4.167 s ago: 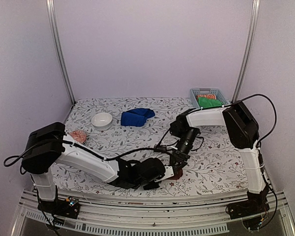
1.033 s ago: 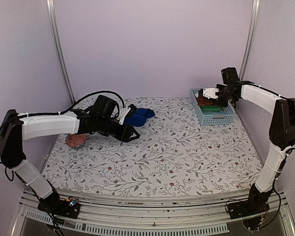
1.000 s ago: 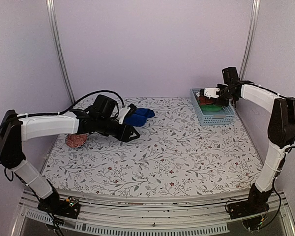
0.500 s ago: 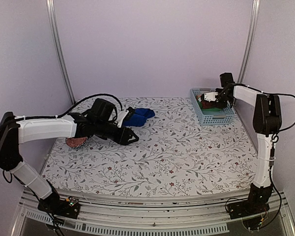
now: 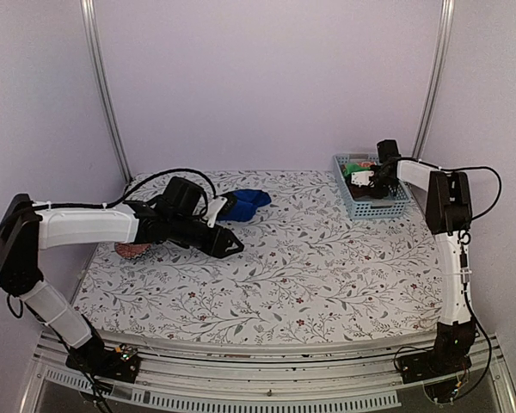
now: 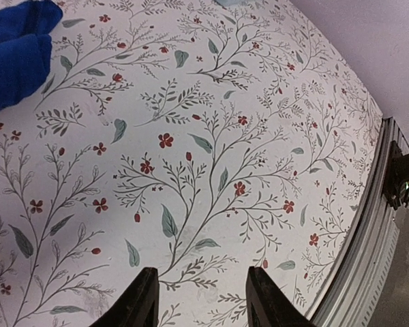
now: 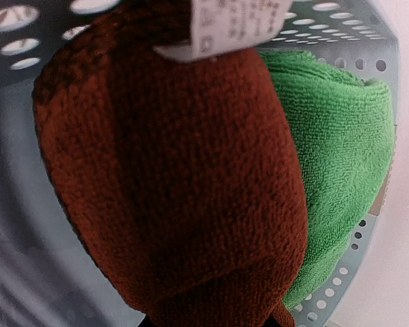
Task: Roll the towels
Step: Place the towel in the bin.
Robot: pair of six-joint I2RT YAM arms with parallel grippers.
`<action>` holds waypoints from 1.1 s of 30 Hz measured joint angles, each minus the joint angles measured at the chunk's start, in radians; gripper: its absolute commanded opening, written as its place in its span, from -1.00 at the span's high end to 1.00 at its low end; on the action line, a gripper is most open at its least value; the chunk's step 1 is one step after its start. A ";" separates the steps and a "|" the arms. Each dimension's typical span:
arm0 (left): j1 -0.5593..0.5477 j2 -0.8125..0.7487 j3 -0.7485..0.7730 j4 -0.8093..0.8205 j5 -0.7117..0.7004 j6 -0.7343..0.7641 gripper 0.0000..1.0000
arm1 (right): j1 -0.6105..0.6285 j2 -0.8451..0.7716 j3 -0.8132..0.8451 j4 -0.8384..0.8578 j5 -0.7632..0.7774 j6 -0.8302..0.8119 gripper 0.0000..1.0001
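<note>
The right gripper pinches the rolled red towel in the basket beside the green cloth — probably to store it — while the left gripper, spread and empty, hovers near the blue towel.

Your royal blue towel lies on the flowered worktop, left of centre and toward the top of the overhead frame; it is bunched into a soft heap with two rounded lobes, not a tight roll; in the left wrist view it fills only the upper left corner. Your dark brick-red towel is a thick, rounded bundle of looped pile, inside the pale blue basket; it narrows toward the bottom of the right wrist frame; a white label shows at its top; the green cloth presses against its right side.
</note>
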 measured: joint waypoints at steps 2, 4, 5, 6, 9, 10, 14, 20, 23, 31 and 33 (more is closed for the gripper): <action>0.000 0.009 0.000 0.000 0.000 -0.001 0.07 | -0.005 0.029 0.020 0.040 0.004 -0.006 0.81; -0.001 0.019 0.000 0.000 0.000 -0.003 0.08 | -0.010 0.062 0.021 0.091 0.006 -0.019 0.79; -0.001 0.024 0.000 0.000 0.001 -0.004 0.08 | -0.013 0.073 0.021 0.110 0.006 -0.025 0.77; -0.001 0.031 0.000 0.000 0.002 -0.007 0.08 | -0.014 0.082 0.021 0.134 0.006 -0.034 0.70; -0.002 0.047 0.000 0.001 0.005 -0.018 0.08 | -0.018 0.100 0.030 0.185 0.008 -0.063 0.37; -0.002 0.051 0.000 0.001 0.008 -0.019 0.08 | -0.019 0.107 0.032 0.202 0.009 -0.071 0.29; -0.004 0.055 0.001 0.001 0.013 -0.022 0.08 | -0.021 0.116 0.032 0.234 0.018 -0.086 0.16; -0.005 0.058 0.001 0.002 0.024 -0.019 0.08 | -0.023 0.083 -0.024 0.250 0.016 -0.074 -0.11; -0.005 0.063 0.001 0.010 0.029 -0.018 0.08 | -0.026 0.051 -0.063 0.232 0.018 -0.076 -0.20; -0.007 0.066 -0.003 0.051 0.046 -0.018 0.07 | -0.031 -0.012 -0.097 0.104 0.018 -0.062 -0.36; -0.008 0.066 -0.008 0.056 0.050 -0.018 0.08 | -0.031 -0.024 -0.102 0.070 0.018 -0.058 -0.38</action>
